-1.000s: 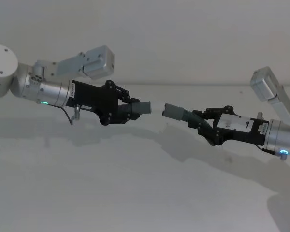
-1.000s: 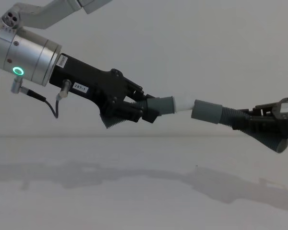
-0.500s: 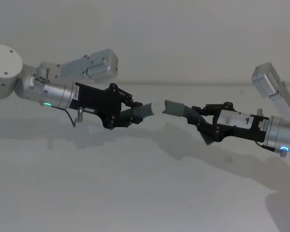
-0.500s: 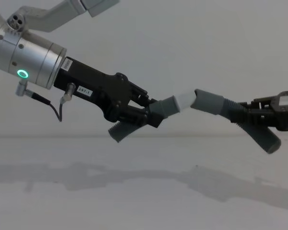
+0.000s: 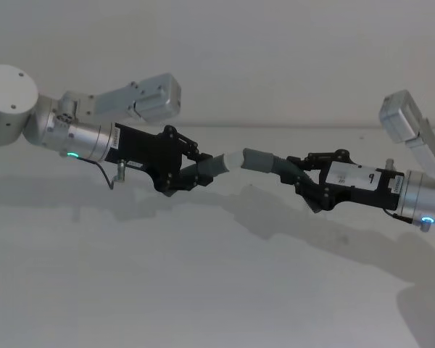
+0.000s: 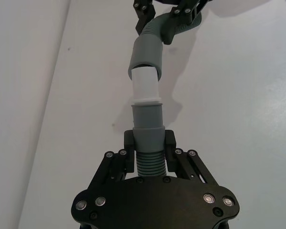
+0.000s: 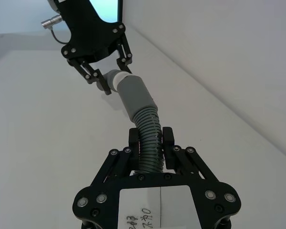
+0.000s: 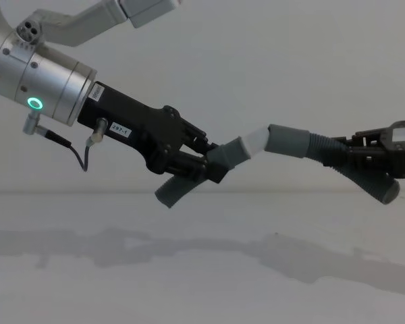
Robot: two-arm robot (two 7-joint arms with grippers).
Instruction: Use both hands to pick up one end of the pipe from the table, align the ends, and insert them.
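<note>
Grey plastic runs in a shallow arch between the two claws, held in the air well above the white table (image 5: 203, 290). The left gripper (image 5: 191, 171) is clenched on the ribbed neck of the left pipe piece (image 8: 223, 156), which leaves the fingers toward 2 o'clock in the chest view, while its curved tail hangs out toward 7 o'clock beneath the claw. The pale tip (image 8: 255, 141) of that piece sits in the mouth of the grey socket (image 8: 288, 141); in the left wrist view part of the whitish tip (image 6: 146, 85) stays visible between the collar and the socket's rim. The right gripper (image 5: 307, 178) grasps the right pipe piece (image 7: 149, 138) around its ribbed neck, the socket pointing toward 10 o'clock from the claw in the head view. The left arm reaches in from the left edge, its silver wrist (image 8: 44, 84) carrying a green ring light (image 8: 34, 104), and slopes down to the right. The right arm comes in from the right edge, sloping slightly up toward the joint. How deep the tip sits inside the socket is hidden, and in the chest view the right claw is cut off at the frame's edge.
</note>
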